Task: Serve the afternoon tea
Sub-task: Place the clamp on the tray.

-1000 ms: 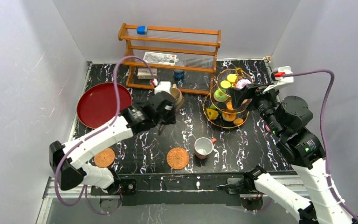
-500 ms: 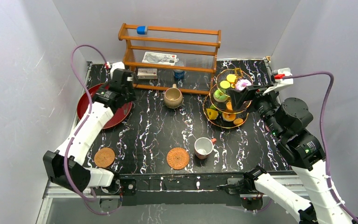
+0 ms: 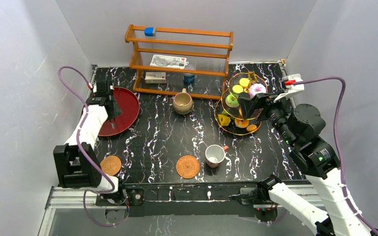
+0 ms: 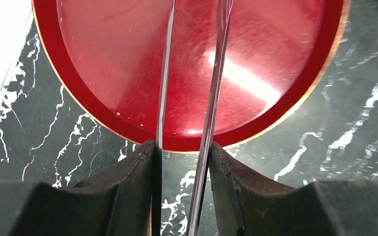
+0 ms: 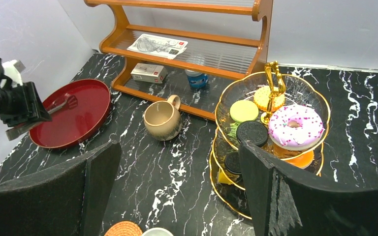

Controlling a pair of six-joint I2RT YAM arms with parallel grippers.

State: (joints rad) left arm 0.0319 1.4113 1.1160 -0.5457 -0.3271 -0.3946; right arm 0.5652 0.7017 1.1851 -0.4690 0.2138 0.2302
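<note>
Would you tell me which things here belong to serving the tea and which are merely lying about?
For the job: stand, pastries, mug, cup, coasters, tongs.
Lying about: rack, boxes, can, and, it seems, tray.

walls [image 3: 266, 19]: plain pale grey panels at left, back and right | table [image 3: 157, 132]: black top with white marble veining, fills mid-frame | wooden rack [image 3: 182, 51]: orange-brown, three shelves, upper centre, against the back wall | metal frame [image 3: 202, 200]: silver rail along the bottom edge | light: soft, even, faint shadows
</note>
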